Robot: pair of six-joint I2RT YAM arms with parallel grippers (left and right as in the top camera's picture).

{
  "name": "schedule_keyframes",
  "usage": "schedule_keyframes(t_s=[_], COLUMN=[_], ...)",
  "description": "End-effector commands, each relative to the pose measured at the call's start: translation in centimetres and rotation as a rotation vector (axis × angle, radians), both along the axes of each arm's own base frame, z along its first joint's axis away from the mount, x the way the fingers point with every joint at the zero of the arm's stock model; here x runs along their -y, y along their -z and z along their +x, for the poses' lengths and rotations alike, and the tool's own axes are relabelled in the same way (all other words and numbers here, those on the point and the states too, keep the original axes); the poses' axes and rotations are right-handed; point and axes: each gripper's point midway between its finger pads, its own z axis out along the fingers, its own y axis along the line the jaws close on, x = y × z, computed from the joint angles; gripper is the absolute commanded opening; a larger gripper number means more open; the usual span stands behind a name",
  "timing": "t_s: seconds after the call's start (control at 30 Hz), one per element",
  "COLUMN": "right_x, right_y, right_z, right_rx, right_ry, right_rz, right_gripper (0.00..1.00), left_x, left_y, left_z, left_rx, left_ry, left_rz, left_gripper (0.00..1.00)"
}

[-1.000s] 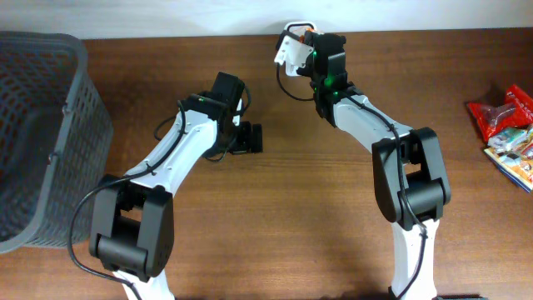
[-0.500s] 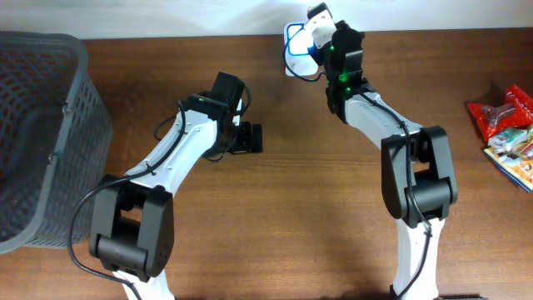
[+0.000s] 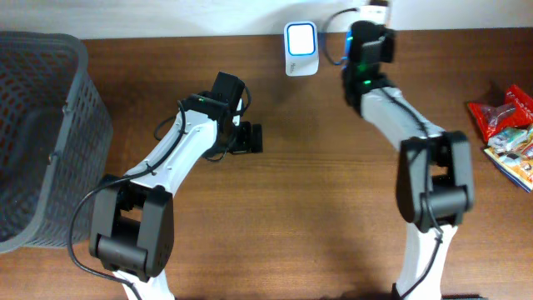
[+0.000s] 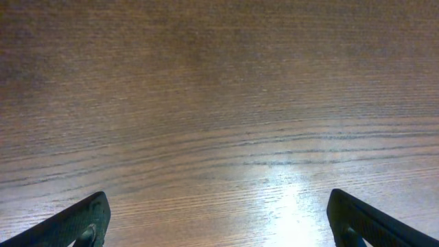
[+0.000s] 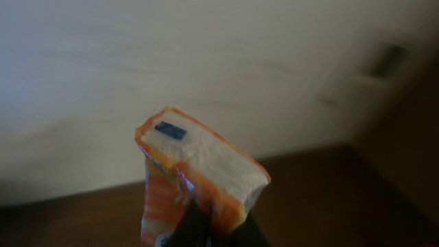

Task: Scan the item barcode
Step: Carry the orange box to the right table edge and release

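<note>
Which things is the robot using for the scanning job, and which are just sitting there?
For the job:
white scanner
orange-and-white packet, pinched in the right gripper

Just lying about:
grey basket
red snack packets at the far right
left gripper, open and empty
</note>
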Motion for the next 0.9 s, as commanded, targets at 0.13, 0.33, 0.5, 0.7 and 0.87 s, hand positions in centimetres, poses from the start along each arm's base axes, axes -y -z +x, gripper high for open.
schedule_keyframes(t_s=[0.13,0.33,0.5,0.7,0.87], right_x=[18.5,26.3,29.9,30.8,27.1], right_y=[4.3,9.2,9.8,1.8,-8.6], right_z=[-11.2,-18.3,-21.9,-23.4,-26.0], right_rx=[-0.156,-0.249,-0.263,-0.145,0.018], right_ry=[0.540,0.687,0.773,0.755,0.624], right_rz=[0.333,0.655,0.687,0.601,0.628], right_gripper=[0.04,0.04,0.93,0.99,0.99], left_x=[-0.2,-0.2,-0.2,-0.2,-0.2], left_y=[-0.6,-0.6,-0.6,-0.6,-0.6], left_z=[0.6,0.6,0.6,0.6,0.6], left_rx=[0.019,0.019,0.019,0.019,0.019], left_ry=[-0.010,-0.010,-0.010,-0.010,-0.010], left_rz=[-0.001,-0.001,-0.001,-0.001,-0.001], left_gripper=[0.99,0.99,0.99,0.99,0.99])
